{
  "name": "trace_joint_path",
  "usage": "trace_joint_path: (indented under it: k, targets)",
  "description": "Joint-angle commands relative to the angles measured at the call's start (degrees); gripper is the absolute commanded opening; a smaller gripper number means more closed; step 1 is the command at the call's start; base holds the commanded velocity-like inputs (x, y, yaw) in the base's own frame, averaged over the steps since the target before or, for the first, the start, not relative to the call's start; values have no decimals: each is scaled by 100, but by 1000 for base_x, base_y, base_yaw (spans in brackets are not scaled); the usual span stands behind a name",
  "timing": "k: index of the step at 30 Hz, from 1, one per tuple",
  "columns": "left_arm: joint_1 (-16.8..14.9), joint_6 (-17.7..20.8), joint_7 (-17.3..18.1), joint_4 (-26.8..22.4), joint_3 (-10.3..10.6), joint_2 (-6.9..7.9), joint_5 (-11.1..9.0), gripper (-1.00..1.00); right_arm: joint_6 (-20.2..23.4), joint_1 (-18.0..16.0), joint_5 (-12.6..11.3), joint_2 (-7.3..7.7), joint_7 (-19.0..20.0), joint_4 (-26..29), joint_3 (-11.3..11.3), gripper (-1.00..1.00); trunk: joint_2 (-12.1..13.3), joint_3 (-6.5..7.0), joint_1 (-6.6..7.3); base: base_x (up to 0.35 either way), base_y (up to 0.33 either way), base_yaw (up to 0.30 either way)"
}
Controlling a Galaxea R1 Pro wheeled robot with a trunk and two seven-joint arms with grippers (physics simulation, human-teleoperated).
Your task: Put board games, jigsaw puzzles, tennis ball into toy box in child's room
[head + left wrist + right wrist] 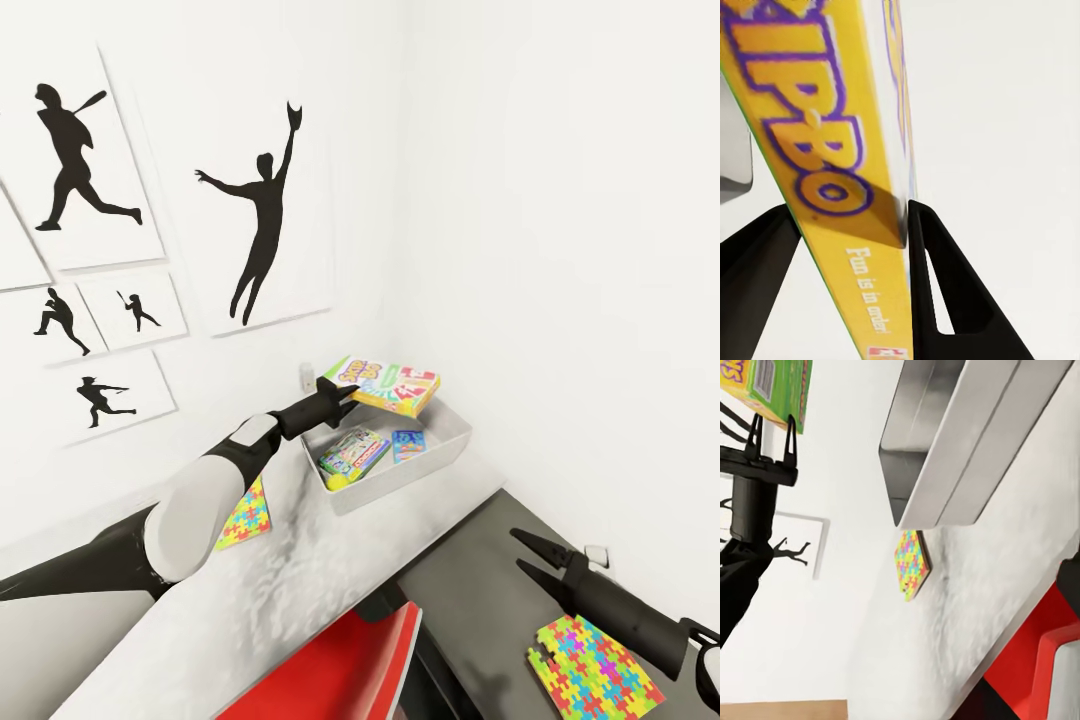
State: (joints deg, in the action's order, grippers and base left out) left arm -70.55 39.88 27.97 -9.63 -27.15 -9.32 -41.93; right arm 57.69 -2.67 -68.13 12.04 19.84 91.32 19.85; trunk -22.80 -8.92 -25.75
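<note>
White corner table (300,560), left gripper (349,396) clamping SKIP-BO box (385,384) level above toy box (440,462), right gripper (530,560) open.

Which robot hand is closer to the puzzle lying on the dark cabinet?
The right hand. It hangs open just above the puzzle on the dark cabinet. The left hand is far off over the toy box, shut on the SKIP-BO box.

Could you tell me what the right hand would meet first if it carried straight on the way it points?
Probably the side of the toy box on the table; the right hand aims up toward it, though depth is unclear.
</note>
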Motion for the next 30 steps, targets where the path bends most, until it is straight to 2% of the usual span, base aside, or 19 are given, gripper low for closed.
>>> trace_joint_path:
  k: [1, 8, 11, 16, 30]
  targets:
    - [-6, 38, -24, -4, -32, -3, -10, -100, 23, -6, 54, 3, 81, 0, 8, 100, -12, -12, -3, 0, 0, 0]
    - [-28, -46, -515, -4, -71, -42, -34, -100, 16, -6, 62, -1, 265, 0, -1, 100, -12, -12, -3, 0, 0, 0]
    - [-31, -378, -754, 4, -90, -67, -67, -100, 15, -6, 63, 4, 285, 0, -6, 100, -12, -12, -3, 0, 0, 0]
    - [-29, -577, -830, 22, -104, -67, -77, -100, 15, -6, 63, 6, 291, 0, -8, 100, -12, -12, -3, 0, 0, 0]
    - [-1, -619, -800, 61, -106, -67, -76, -100, 14, -6, 63, 8, 292, 0, -8, 100, -12, -12, -3, 0, 0, 0]
